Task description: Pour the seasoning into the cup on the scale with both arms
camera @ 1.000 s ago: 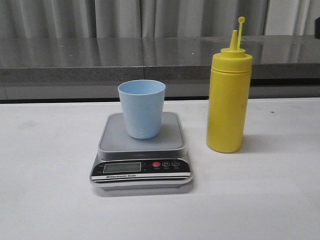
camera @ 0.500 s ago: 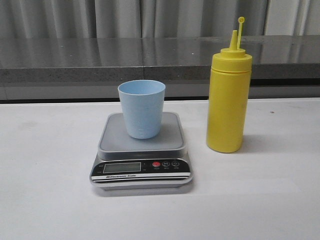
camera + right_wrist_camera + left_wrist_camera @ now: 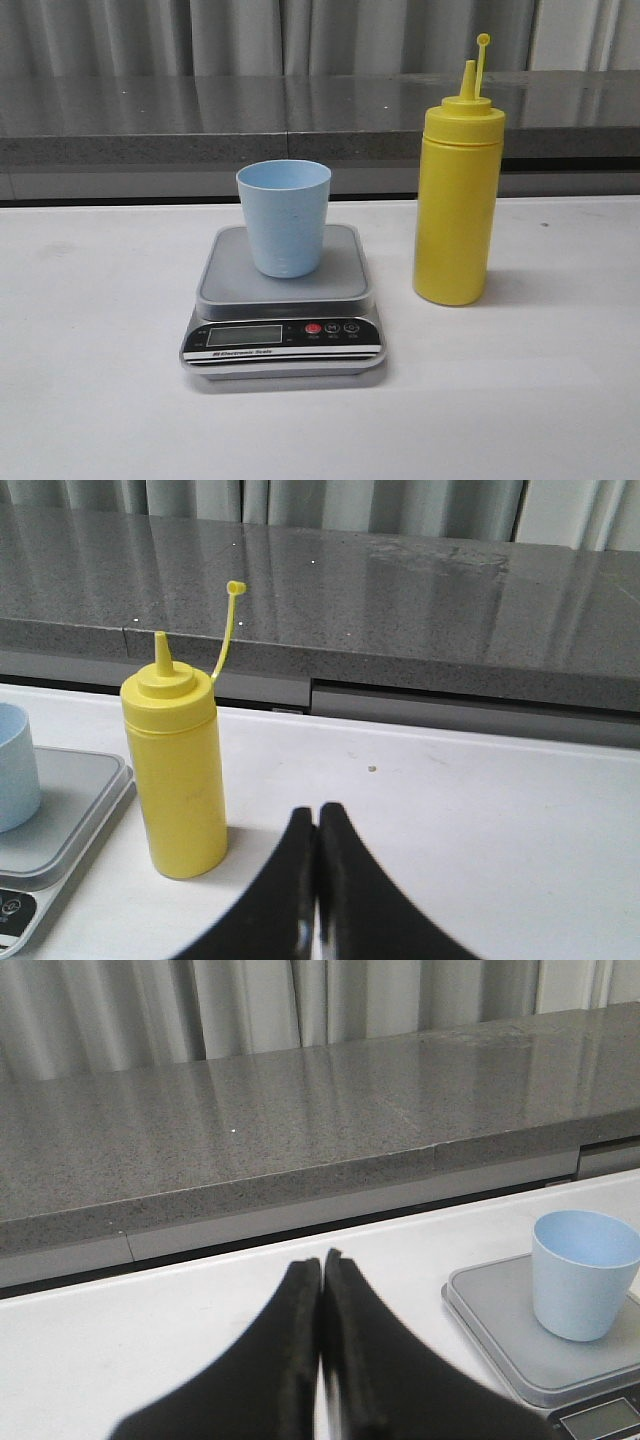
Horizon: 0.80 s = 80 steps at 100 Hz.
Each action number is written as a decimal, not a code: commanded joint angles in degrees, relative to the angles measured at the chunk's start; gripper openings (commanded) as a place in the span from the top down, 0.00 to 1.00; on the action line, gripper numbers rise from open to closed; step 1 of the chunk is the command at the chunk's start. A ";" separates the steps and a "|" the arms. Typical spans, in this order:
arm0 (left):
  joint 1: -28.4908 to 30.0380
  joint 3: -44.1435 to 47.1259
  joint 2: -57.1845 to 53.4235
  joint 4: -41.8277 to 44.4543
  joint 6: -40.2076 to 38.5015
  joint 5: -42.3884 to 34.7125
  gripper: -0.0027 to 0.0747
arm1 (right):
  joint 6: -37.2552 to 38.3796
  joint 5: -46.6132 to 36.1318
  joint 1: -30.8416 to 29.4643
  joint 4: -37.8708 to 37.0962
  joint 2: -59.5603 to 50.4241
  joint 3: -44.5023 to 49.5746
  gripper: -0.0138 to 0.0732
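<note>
The pale blue cup [image 3: 284, 217] stands upright on the platform of the silver-grey scale [image 3: 284, 300] in the middle of the table. To its right the tall yellow seasoning bottle [image 3: 457, 190] stands upright, its tethered cap off the nozzle. Neither arm shows in the front view. In the left wrist view my left gripper [image 3: 321, 1259] is shut and holds nothing, with the cup [image 3: 583, 1273] and scale [image 3: 510, 1325] off to one side. In the right wrist view my right gripper [image 3: 316, 812] is shut with nothing in it, a short way from the seasoning bottle [image 3: 178, 767].
The white table [image 3: 90, 390] runs back to a long dark grey stone ledge [image 3: 200, 115] with grey curtains behind it. A small speck [image 3: 372, 769] lies on the table beyond the right gripper.
</note>
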 commanded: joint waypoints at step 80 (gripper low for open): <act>0.17 -1.36 0.31 -0.07 -0.25 -4.88 0.99 | -7.77 -3.90 -0.92 -0.07 -6.42 3.87 0.98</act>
